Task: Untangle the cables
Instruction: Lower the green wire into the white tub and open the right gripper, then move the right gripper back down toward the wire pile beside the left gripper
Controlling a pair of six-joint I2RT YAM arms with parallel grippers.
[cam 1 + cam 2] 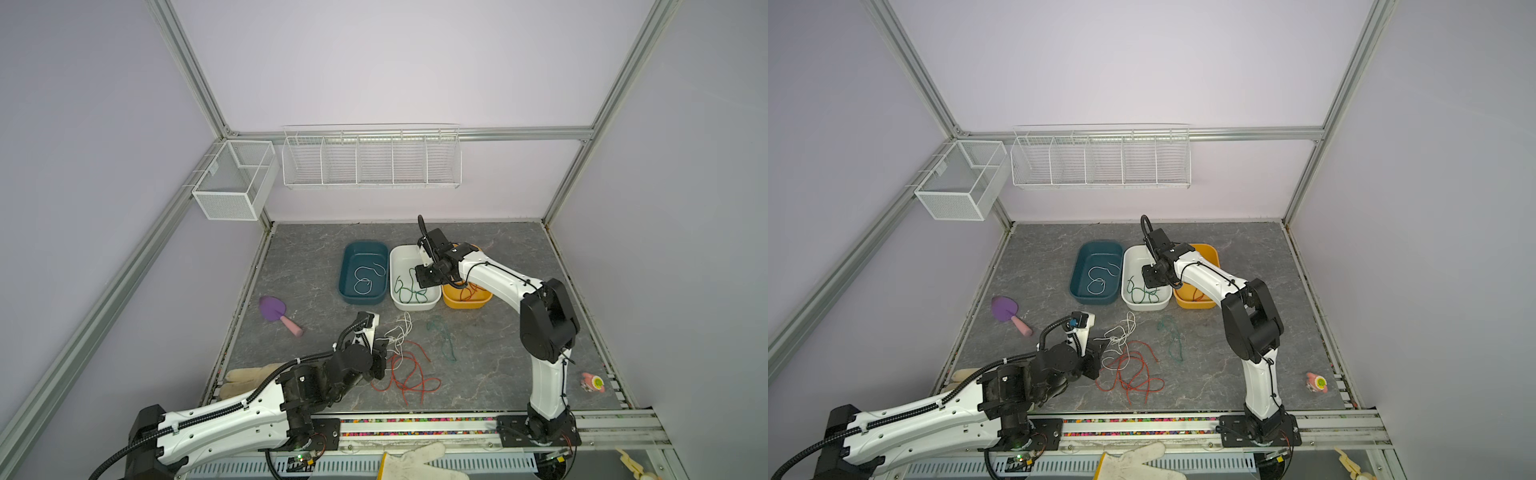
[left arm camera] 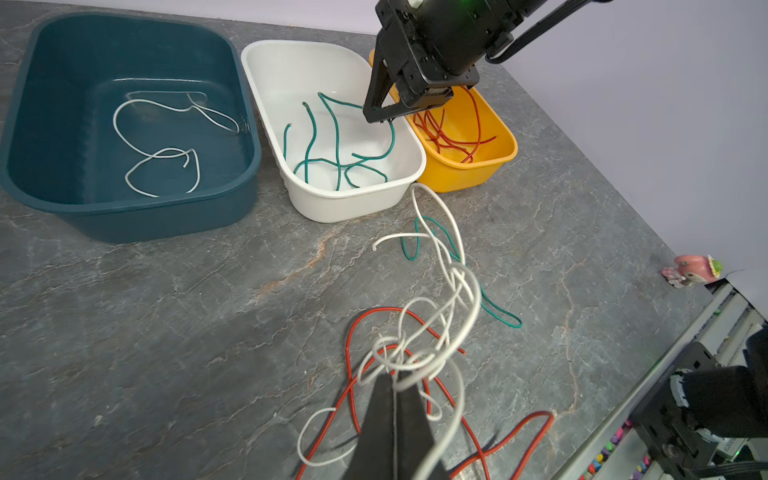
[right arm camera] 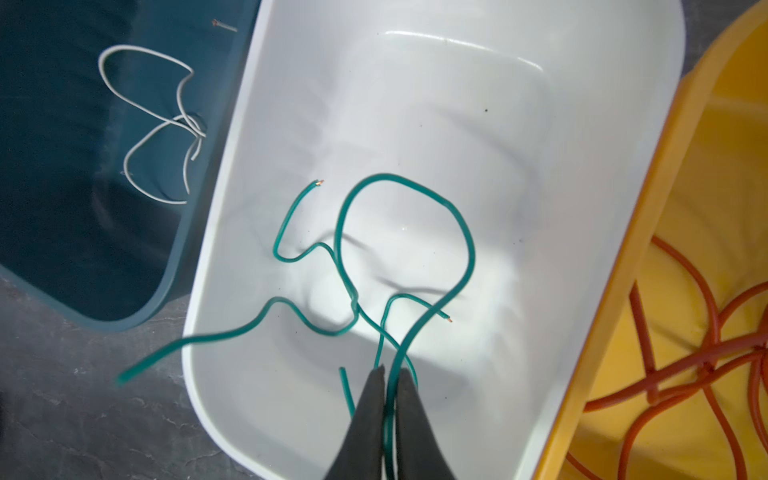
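My left gripper [image 2: 395,376]: the jaws are pressed together and pinch a thin white cable [image 2: 459,278] well above the grey marbled tabletop [image 1: 498,353], near the front rail.
Thin white cable: its loose loops spread out from my tips and cross over a thin red-orange cable [image 2: 348,361].
Thin red-orange cable: it sprawls in wide curls on the tabletop, tangled with the white loops beside my left gripper.
Loose dark green cable [image 2: 500,316]: it lies on the tabletop to the right of the white loops and apart from the red-orange curls. Whether it touches the white one I cannot tell.
My right gripper [image 3: 390,372]: it hangs over the white plastic tub [image 2: 345,208] with the jaws almost together and only a slim gap between them. They nip a curled green cable [image 3: 469,241] that runs between my tips.
Curled green cable: it loops down into the white plastic tub among other green strands. One blurred end reaches out past the tub's rim in the right wrist view.
Dark teal plastic tub [image 2: 124,216]: it is the left one of the three tubs and touches the white one. A second white cable [image 2: 115,124] is curled on its floor.
Yellow-orange plastic tub [image 2: 465,178]: it sits against the white tub's other side and holds red-orange strands [image 2: 479,120].
Purple scoop with a pink handle [image 1: 272,307]: it lies on the tabletop well to the left, away from every cable.
Small pink toy [image 1: 592,382]: it sits near the right front corner.
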